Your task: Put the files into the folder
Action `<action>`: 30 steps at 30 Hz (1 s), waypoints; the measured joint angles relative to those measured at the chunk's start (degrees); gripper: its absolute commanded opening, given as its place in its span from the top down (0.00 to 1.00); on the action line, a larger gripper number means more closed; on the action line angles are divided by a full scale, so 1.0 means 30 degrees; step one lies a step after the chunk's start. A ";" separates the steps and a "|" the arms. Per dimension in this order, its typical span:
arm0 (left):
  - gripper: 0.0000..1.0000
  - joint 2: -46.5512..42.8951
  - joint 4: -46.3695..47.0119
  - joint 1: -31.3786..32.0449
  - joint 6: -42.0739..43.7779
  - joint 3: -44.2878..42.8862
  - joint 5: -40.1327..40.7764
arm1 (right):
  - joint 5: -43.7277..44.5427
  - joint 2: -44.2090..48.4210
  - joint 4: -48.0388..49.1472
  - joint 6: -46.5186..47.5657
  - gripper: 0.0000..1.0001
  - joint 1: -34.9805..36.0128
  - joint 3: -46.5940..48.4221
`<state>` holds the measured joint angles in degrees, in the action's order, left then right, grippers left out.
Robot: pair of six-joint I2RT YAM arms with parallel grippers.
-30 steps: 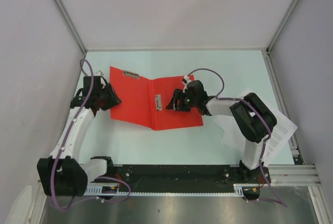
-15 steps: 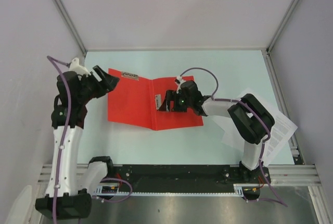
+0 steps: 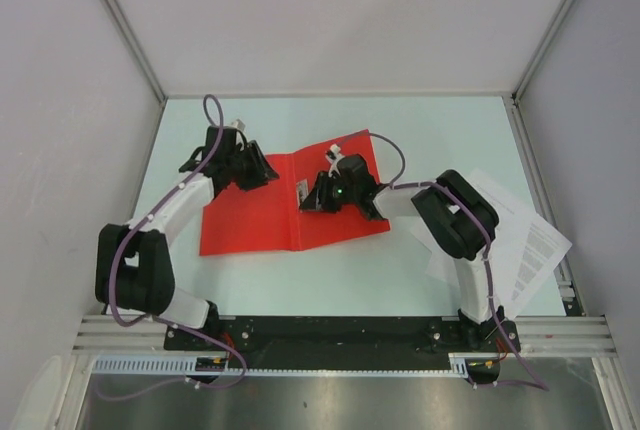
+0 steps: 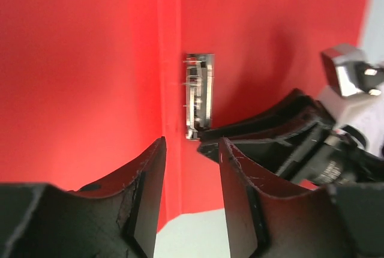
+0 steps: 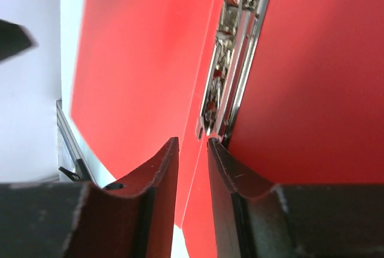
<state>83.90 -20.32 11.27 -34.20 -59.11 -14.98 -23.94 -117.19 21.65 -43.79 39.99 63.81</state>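
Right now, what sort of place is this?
Probably a lab robot cell: pale table boxed in by plain panels on aluminium framing, holding a red folder and printed sheets.

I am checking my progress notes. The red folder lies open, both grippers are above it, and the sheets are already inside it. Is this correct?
Not quite. The sheets lie outside the folder, on the table at the right, as the top view shows. The folder does lie open, with the left gripper and right gripper above it.
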 measured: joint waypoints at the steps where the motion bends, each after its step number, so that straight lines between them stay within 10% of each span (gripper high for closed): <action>1: 0.57 0.0168 0.0138 -0.0036 -0.0051 0.0335 0.0255 | -0.0131 -0.0240 0.0270 -0.0073 0.73 -0.0036 0.0153; 9: 0.59 0.3300 0.1581 -0.0058 0.0036 0.0597 0.0918 | -0.1712 -0.2135 0.2652 -0.1290 0.99 -0.0619 0.0408; 16: 0.56 0.4277 0.1515 0.0197 0.0466 0.0495 0.1668 | -0.2463 -0.2514 0.3249 -0.1916 1.00 -0.1144 0.0495; 21: 0.35 0.5144 0.1107 0.1311 0.0984 -0.0488 0.2667 | -0.2659 -0.2550 0.3220 -0.2331 1.00 -0.1158 0.0532; 30: 0.50 0.7373 -0.0153 0.2798 0.0911 -0.4131 0.4867 | -0.3184 -0.2739 0.4073 -0.4291 1.00 -0.0597 0.0219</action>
<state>106.02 -20.78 19.66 -31.46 -71.50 -0.38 -33.50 -125.40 33.87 -56.66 38.20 64.47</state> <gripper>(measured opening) 0.560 0.010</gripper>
